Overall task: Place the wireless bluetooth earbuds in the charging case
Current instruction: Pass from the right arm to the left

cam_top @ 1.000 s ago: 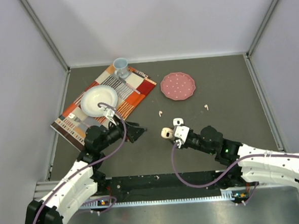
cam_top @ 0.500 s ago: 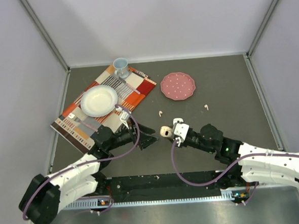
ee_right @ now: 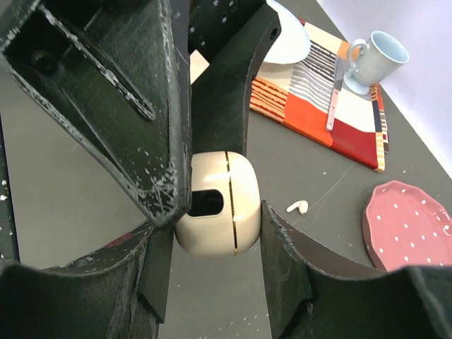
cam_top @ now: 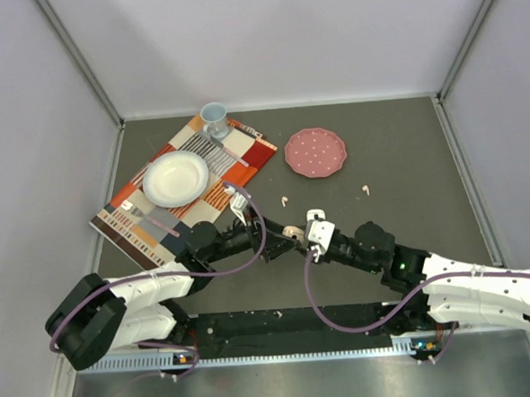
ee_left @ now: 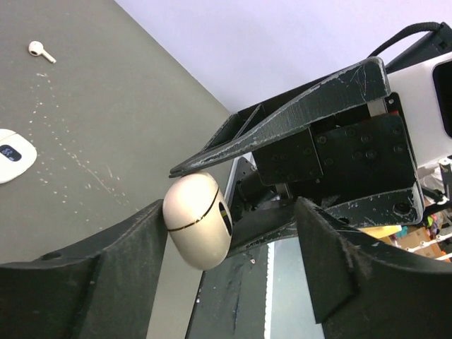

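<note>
Over the bench point(cam_top: 406, 154), the right pincer point(ee_right: 215, 222) pinches the cream charging case point(ee_right: 222, 191). Around it the left pincer point(ee_left: 229, 215) stands spread, one finger touching.

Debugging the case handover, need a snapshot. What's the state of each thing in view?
charging case: lid shut, held by right gripper
right gripper: shut on the charging case
left gripper: open, straddling the charging case
earbuds: two seen, loose on the table
mug: upright
bowl: empty
pink plate: empty

The charging case point(cam_top: 291, 234) is seen over the worktop point(cam_top: 406, 154) middle; one earbud point(cam_top: 284, 200) is found at its twelve o'clock, a second earbud point(cam_top: 365, 190) at two.
</note>
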You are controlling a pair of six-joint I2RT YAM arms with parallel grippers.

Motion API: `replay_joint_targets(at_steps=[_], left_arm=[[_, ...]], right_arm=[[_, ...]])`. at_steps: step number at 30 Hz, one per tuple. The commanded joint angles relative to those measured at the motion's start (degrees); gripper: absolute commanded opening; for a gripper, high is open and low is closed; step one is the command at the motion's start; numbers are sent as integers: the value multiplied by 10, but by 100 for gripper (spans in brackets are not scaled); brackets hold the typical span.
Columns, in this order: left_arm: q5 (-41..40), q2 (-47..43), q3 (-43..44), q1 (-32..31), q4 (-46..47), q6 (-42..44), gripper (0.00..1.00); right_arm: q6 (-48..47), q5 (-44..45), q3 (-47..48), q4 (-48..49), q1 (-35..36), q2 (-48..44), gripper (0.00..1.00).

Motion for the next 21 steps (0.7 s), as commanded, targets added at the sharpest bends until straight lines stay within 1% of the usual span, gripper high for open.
replay_joint_targets(at_steps=[1,4,7,8,11,12,14,19,21], left_arm=[[-7,17,27,-12,57,0,73],[-4,23,28,-15,53,0,71],[-2,21,35,-15,18,8,67],[0,20,40,-15,8,9,63],[-4,14,43,-15,-19,18,58],[-7,12,43,-16,-25,20,53],[-9,9,45,-16,-34,24,45],[-6,5,56,-16,-69,35,41],[-5,4,59,-16,-74,38,37]], right_arm=[[10,8,17,39,7,-10,0],[7,12,13,41,6,-14,0],[2,19,11,41,7,-19,0],[-3,19,10,41,7,-20,0],[-11,20,5,42,7,-23,0],[-13,18,5,42,7,-24,0],[-16,19,4,41,7,-24,0],[-20,12,4,42,8,-24,0],[-21,13,4,42,8,-23,0]])
